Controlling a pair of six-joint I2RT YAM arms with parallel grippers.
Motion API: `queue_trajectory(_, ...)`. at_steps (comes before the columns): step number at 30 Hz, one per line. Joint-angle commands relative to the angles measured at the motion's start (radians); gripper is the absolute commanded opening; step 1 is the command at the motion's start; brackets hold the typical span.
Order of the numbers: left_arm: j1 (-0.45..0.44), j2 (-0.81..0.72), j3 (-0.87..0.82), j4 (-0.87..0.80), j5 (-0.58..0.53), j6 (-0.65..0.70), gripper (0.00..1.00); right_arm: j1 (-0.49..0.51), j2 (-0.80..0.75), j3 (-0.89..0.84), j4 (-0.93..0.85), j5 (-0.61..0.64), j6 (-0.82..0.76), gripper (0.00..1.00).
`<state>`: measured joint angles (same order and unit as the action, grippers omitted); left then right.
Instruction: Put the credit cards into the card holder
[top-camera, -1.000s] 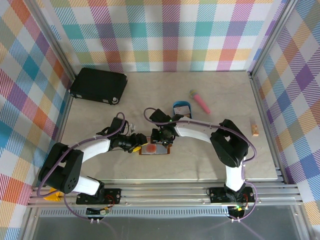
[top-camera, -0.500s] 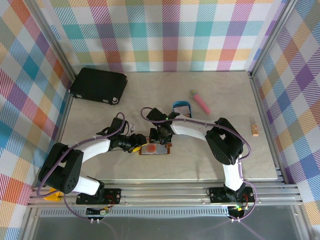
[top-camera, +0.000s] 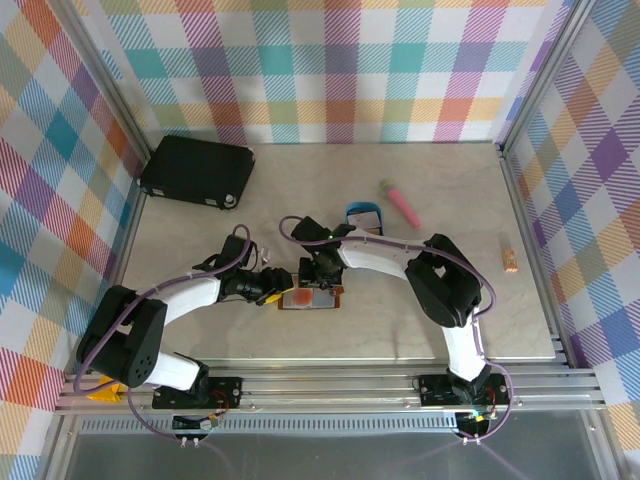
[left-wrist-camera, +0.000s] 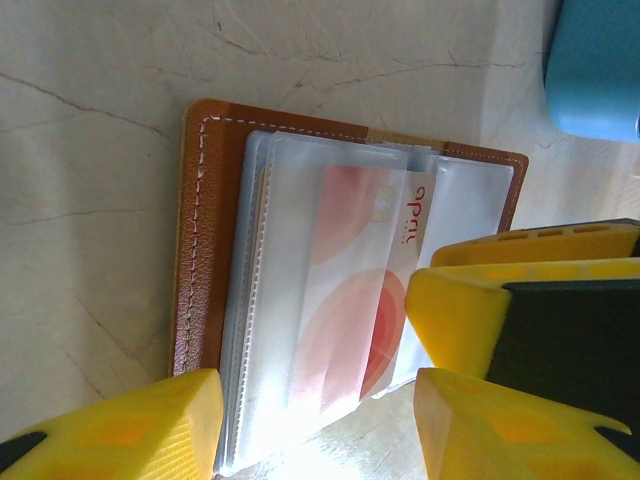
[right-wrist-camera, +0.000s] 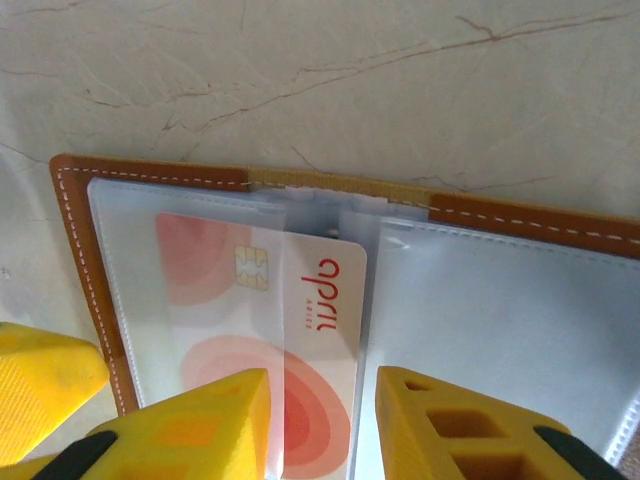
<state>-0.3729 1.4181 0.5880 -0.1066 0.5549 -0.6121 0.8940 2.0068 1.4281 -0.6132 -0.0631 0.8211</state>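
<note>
So the card holder (top-camera: 312, 298) is lying flat and wide open around the middle of the bench (top-camera: 200, 320), a bit closer to the near edge than the far one, brown leather rim facing out and the clear sleeves (right-wrist-camera: 130, 230) facing up. One credit card (right-wrist-camera: 320, 300), white with red circles and a chip, is partway into the left-hand sleeve; its chip end is under the plastic and a strip with red lettering sticks out bare near the fold. The right end effector (right-wrist-camera: 322, 385) is right on top of that bare strip, fingers only narrowly apart on either side of it. Honestly can't tell if it's pinching the card or just resting there. The left end effector (left-wrist-camera: 315, 400) is closing, fingers about half open at the holder's left edge with the sleeve stack poking into the gap and nothing clamped. A blue tray (top-camera: 363, 215) sits just past the holder toward the far edge, a pink stick (top-camera: 402, 205) beside it, and a black case (top-camera: 197, 170) in the far left corner.
</note>
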Motion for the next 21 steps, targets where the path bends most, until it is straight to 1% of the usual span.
queue_trajectory(1, -0.011, 0.006, -0.008, -0.016, -0.016, 0.015, 0.53, 0.012, 0.021, 0.035, -0.029, -0.003, -0.016, 0.33)
queue_trajectory(15, -0.011, 0.007, -0.013, -0.008, -0.018, 0.016, 0.52, 0.017, 0.04, 0.047, -0.028, -0.026, -0.015, 0.31)
queue_trajectory(21, -0.011, 0.016, -0.013, 0.001, -0.014, 0.013, 0.52, 0.02, 0.035, 0.048, -0.044, -0.006, -0.02, 0.32)
